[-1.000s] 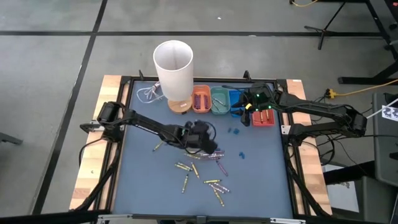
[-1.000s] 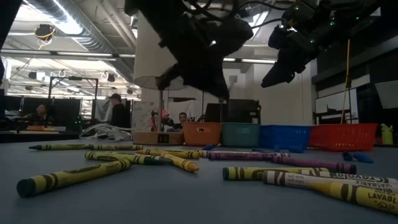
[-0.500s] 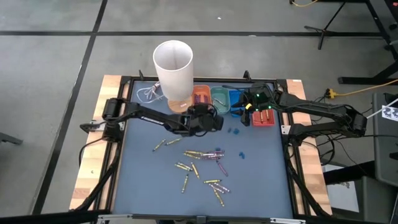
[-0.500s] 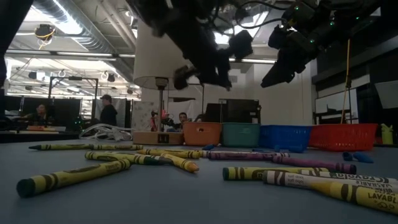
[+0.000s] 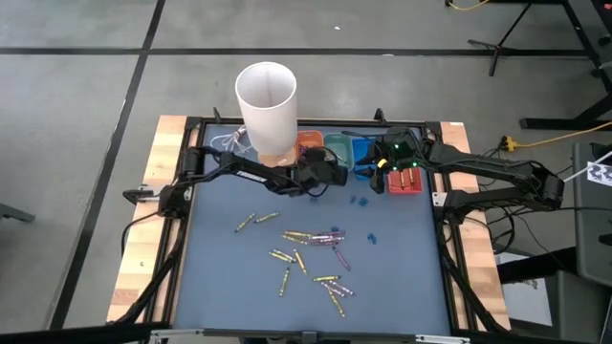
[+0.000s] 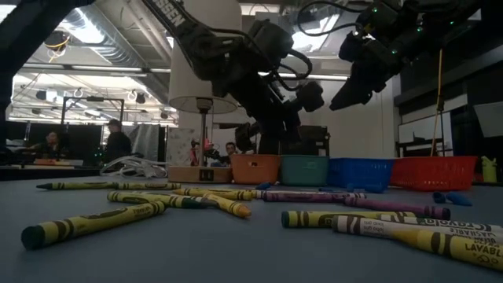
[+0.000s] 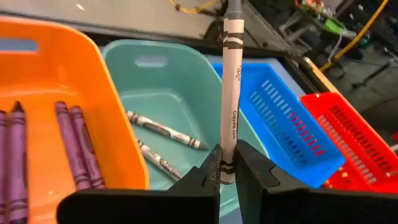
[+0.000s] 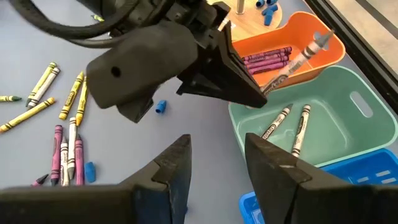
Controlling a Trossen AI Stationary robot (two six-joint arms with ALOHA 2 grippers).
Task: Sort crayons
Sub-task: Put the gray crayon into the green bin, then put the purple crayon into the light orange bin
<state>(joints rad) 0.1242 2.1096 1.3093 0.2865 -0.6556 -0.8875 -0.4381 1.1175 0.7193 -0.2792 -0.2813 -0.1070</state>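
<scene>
The left claw [image 7: 227, 167] pinches a white crayon [image 7: 231, 99] by its lower end, the stick pointing out ahead of the fingertips over the teal tray [image 7: 180, 93]. Two more white crayons [image 7: 163, 130] lie in that tray just beyond the claw, and purple crayons [image 7: 73, 146] rest in the orange tray [image 7: 56, 81] beside it; the leftmost purple ones are cut off at the picture's edge. A blue tray [image 7: 280, 118] and a red tray [image 7: 351, 137] follow in the row, the red one only partly in frame.

From above, the left claw [image 5: 325, 175] sits at the row of trays, and the held crayon is too small to make out there. The right claw [image 8: 214, 165], fingers spread and holding nothing, hovers just beside the left one, over the blue tray; from overhead its fingertips show against that tray.

Behind the left claw, loose yellow, purple and pale crayons [image 5: 311, 256] lie scattered across the blue-grey table [image 5: 220, 277]. Small blue bits [image 5: 361, 202] lie nearer the trays. A tall white tube [image 5: 267, 105] stands beside the orange tray. At table height both claws are dark silhouettes against the lit room.
</scene>
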